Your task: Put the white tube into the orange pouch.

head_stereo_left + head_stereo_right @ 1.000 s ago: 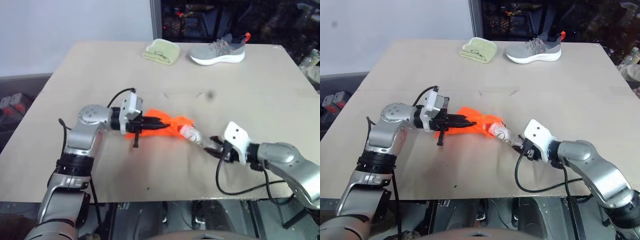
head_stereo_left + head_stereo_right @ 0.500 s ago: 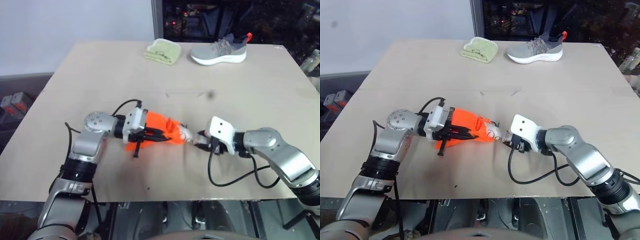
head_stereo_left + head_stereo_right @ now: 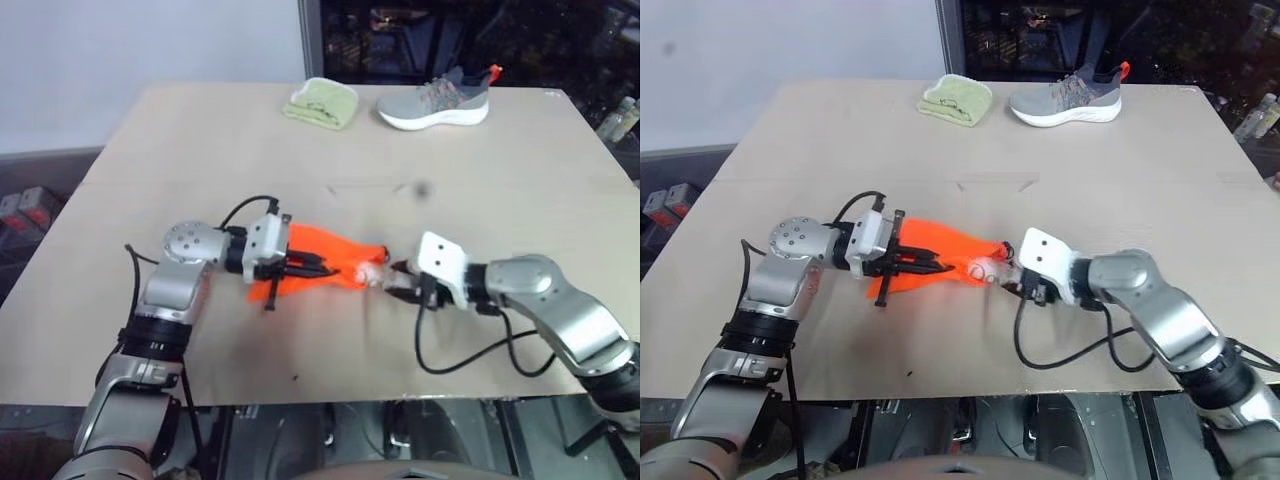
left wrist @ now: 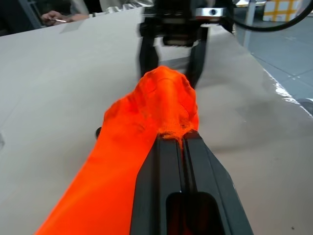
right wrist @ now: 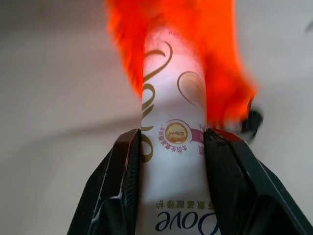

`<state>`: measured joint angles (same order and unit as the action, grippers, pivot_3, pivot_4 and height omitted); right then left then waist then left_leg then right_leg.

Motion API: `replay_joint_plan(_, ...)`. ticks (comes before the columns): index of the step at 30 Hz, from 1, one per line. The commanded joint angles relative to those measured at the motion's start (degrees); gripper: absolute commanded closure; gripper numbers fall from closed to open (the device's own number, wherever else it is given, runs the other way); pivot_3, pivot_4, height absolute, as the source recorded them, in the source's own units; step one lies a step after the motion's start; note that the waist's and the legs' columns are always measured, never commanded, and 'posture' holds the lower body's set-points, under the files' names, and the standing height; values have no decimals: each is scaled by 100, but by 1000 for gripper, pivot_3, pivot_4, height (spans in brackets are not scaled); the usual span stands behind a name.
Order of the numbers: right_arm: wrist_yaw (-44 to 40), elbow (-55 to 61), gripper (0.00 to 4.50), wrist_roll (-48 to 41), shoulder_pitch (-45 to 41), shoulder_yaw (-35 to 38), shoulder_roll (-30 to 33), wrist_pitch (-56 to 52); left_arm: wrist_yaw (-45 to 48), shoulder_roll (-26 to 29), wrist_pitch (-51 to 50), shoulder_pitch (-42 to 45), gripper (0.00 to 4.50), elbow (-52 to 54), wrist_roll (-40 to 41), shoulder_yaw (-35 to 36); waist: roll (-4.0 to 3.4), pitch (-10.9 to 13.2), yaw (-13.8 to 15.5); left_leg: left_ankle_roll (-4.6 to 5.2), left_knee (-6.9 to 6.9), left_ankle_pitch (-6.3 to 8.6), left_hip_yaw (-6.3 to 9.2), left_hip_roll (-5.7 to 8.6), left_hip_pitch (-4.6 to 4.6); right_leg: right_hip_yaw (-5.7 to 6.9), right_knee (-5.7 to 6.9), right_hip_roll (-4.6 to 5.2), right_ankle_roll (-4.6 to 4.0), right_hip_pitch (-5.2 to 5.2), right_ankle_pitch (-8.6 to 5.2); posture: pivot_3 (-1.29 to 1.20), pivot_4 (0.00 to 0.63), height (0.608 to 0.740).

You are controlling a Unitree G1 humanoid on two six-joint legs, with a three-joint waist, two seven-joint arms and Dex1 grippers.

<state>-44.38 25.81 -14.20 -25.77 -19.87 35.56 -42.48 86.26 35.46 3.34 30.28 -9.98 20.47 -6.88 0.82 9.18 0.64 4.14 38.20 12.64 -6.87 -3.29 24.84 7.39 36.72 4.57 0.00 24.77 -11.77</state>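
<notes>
Right tool (image 5: 171, 161): I see it grasping the tube (image 5: 172, 147), tip inside the pouch mouth.
Left tool (image 4: 181, 142): clenched on the pouch (image 3: 320, 262) at nine o'clock of the tube.
Surface (image 3: 500, 180): shoe (image 3: 435, 100), cloth (image 3: 322, 102) at twelve o'clock.

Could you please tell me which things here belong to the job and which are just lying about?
In the job: tube, held by the right gripper; pouch, pinched by the left gripper.
Lying about: shoe and green cloth at the table's far edge.
</notes>
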Motion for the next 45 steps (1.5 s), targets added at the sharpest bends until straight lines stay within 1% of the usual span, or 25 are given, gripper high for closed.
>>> replay_joint_plan(1, 385, -205, 2528, 109, -235, 61, -431, -47, 144, 18, 247, 94, 4500, 220, 36, -7, 0, 0, 3, 0, 0, 0, 0, 0, 0, 0, 0, 0, 0, 0, 0, 0, 150, 740)
replay_joint_plan(5, 511, -301, 2528, 113, -306, 149, -699, -85, 201, 44, 362, 83, 4500, 208, 18, -21, 0, 0, 23, -1, 0, 0, -1, 6, 6, 0, 0, 4, 5, -1, 4, 0, 150, 740)
replay_joint_plan(10, 621, -865, 2528, 403, -527, -332, -1252, 280, 154, -6, 416, 92, 4500, 240, 17, -37, 0, 0, -12, 2, 1, 1, -11, 4, 2, -7, 0, 1, 20, 1, 12, 0, 150, 740)
replay_joint_plan(13, 603, -1294, 2528, 541, -680, -441, -1555, 607, 141, -6, 427, 81, 4500, 262, 12, -43, -2, 1, -44, 2, -1, 1, -10, -2, -2, -6, 4, -5, 20, 2, 12, 0, 150, 740)
replay_joint_plan(16, 647, -2101, 2528, 694, -959, -509, -2044, 1217, 115, 12, 450, 40, 4500, 249, -4, -21, -2, 1, -87, 1, -1, 0, -10, -2, -2, -6, 6, -5, 20, 2, 12, 0, 150, 740)
replay_joint_plan(18, 660, -2555, 2528, 789, -992, -484, -2268, 1693, 153, 68, 463, -44, 4500, 305, 9, -12, -2, 1, -113, 1, 0, 0, -12, -1, -2, -8, 5, -4, 21, 1, 13, 0, 150, 740)
replay_joint_plan(20, 496, -2774, 2528, 901, -941, -542, -2279, 2137, 201, 139, 436, -136, 4500, 376, 33, -4, -2, 1, -124, -3, -1, -2, -14, 0, -1, -9, 5, -3, 21, 1, 13, 0, 150, 740)
replay_joint_plan(21, 391, -2769, 2528, 856, -898, -503, -2279, 2293, 237, 183, 471, -171, 4500, 378, 30, 6, -3, 1, -124, -20, -1, -12, -18, 1, -1, -13, 4, -2, 21, 2, 13, 0, 150, 740)
replay_joint_plan(23, 149, -2695, 2528, 670, -873, -393, -2271, 2387, 286, 251, 573, -218, 4500, 331, 12, 39, -3, 2, -124, -23, -1, -14, -22, 2, 1, -17, 3, -1, 22, 3, 13, 0, 150, 740)
replay_joint_plan(26, 1, -2878, 2528, 951, -1002, -450, -2043, 2761, 274, 289, 819, -225, 4500, 165, -74, 73, -3, 2, -132, -22, -1, -13, -28, 1, 0, -22, 2, -1, 23, 5, 12, 0, 150, 740)
replay_joint_plan(28, -49, -2886, 2528, 985, -1050, -360, -1943, 2856, 241, 285, 918, -159, 4500, 46, -86, 101, -4, 3, -130, -22, -2, -12, -29, 1, -3, -22, 4, -1, 24, 5, 11, 0, 150, 740)
replay_joint_plan(31, -90, -2876, 2528, 1380, -1153, -472, -1641, 3253, 255, 265, 1061, -16, 4500, -154, -94, 113, -5, 3, -127, -5, -2, -2, -28, 0, -3, -21, 4, 0, 23, 7, 11, 0, 150, 740)
replay_joint_plan(33, -136, -2896, 2528, 1572, -1205, -561, -1539, 3469, 338, 262, 1158, 58, 4500, -244, -102, 60, -5, 3, -127, 0, -2, 1, -27, 0, -4, -20, 5, 0, 7, 7, 1, 0, 150, 740)
replay_joint_plan(36, -128, -3079, 2528, 1669, -1278, -608, -1725, 3672, 417, 208, 1202, 187, 4500, -376, -92, -12, -5, 3, -136, -4, -3, -1, -29, -2, -4, -22, 6, -2, 10, 8, 3, 0, 150, 740)
replay_joint_plan(37, -95, -3183, 2528, 1683, -1310, -605, -1829, 3725, 458, 202, 1215, 216, 4500, -414, -92, -32, -5, 3, -138, -19, -3, -11, -31, -2, -4, -22, 6, -3, 22, 8, 10, 0, 150, 740)
replay_joint_plan(42, 197, -4135, 2528, 1560, -1619, -411, -2727, 4166, 484, 153, 1226, 332, 4500, -643, -101, 5, -5, 3, -162, -24, -5, -14, -49, -4, -6, -33, 10, -11, 25, 15, 12, 0, 150, 740)
replay_joint_plan(45, 147, -4359, 2528, 1679, -1663, -469, -2873, 4387, 458, 157, 1183, 255, 4500, -624, -7, 103, -5, 3, -148, -25, -7, -14, -50, -4, -4, -36, 9, -10, 24, 15, 12, 0, 150, 740)
